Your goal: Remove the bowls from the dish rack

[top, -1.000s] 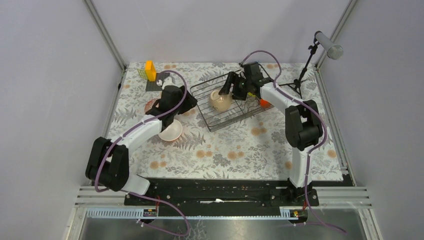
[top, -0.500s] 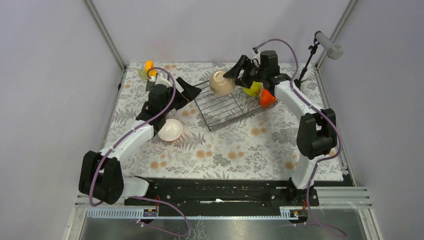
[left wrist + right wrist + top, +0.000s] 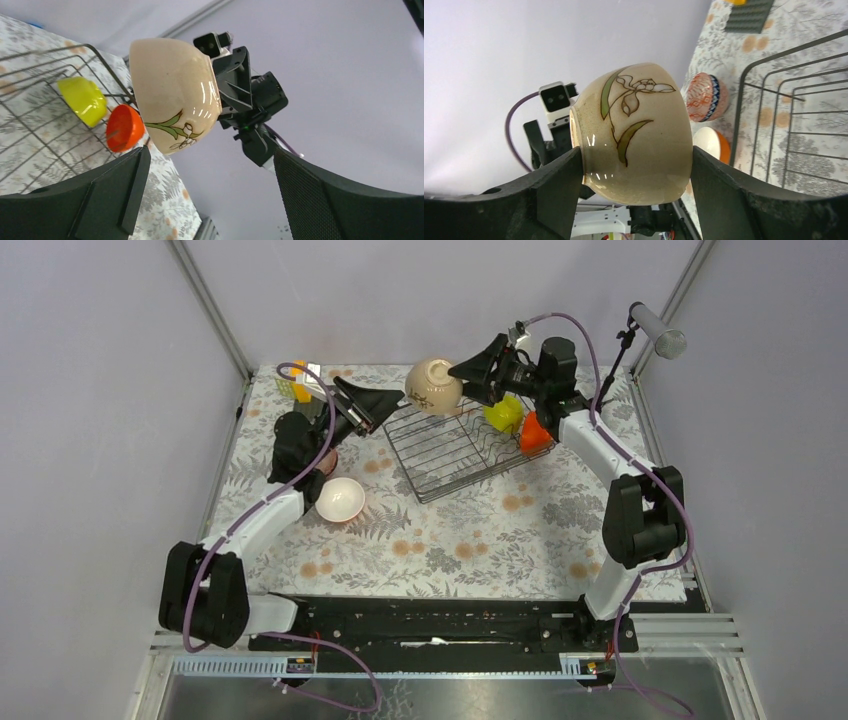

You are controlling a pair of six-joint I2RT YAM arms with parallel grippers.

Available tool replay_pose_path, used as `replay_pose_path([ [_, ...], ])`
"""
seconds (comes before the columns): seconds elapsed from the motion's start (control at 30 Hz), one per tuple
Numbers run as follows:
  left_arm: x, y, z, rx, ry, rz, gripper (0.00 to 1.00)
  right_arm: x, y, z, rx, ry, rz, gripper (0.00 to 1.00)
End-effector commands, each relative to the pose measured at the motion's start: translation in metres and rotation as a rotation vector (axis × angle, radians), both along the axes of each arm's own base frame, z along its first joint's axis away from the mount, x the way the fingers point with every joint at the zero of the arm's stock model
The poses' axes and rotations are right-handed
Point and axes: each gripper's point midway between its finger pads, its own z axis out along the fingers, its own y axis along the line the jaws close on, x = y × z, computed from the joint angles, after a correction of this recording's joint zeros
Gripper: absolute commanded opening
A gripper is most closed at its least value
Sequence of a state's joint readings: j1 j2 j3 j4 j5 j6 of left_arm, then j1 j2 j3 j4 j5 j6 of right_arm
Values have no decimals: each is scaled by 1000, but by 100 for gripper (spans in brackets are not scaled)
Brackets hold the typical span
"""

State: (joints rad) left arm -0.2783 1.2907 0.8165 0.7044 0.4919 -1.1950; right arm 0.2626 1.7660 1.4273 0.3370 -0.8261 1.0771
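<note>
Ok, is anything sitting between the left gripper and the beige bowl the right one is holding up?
Nothing visible. The left gripper is open and faces the beige bowl across open air; the right gripper clamps it from the far side, and the dish rack lies below that path.

One bowl (image 3: 433, 386) hangs above the dish rack's (image 3: 452, 458) far side, another bowl (image 3: 340, 500) left of it.

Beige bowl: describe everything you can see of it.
The beige bowl is glossy, ceramic-looking and speckled, with a green leaf-and-flower drawing on its outer wall. It is tipped sideways, in the air above the dish rack's far edge, clamped between the right gripper's fingers. Nothing else touches it.
</note>
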Motion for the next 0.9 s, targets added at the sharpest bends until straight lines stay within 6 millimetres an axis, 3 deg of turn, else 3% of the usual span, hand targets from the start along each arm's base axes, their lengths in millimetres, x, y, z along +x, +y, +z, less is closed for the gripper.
replay_pose_path([
  [0.0, -12, -10, 30, -92, -79, -121, 97, -36, 0, 79, 155, -173, 106, 53],
  [0.33, -9, -14, 34, -139, -84, -157, 93, -45, 0, 80, 183, -169, 122, 51],
  [0.87, -21, -33, 52, -208, -169, -288, 65, -50, 8, 68, 218, -136, 191, 51],
])
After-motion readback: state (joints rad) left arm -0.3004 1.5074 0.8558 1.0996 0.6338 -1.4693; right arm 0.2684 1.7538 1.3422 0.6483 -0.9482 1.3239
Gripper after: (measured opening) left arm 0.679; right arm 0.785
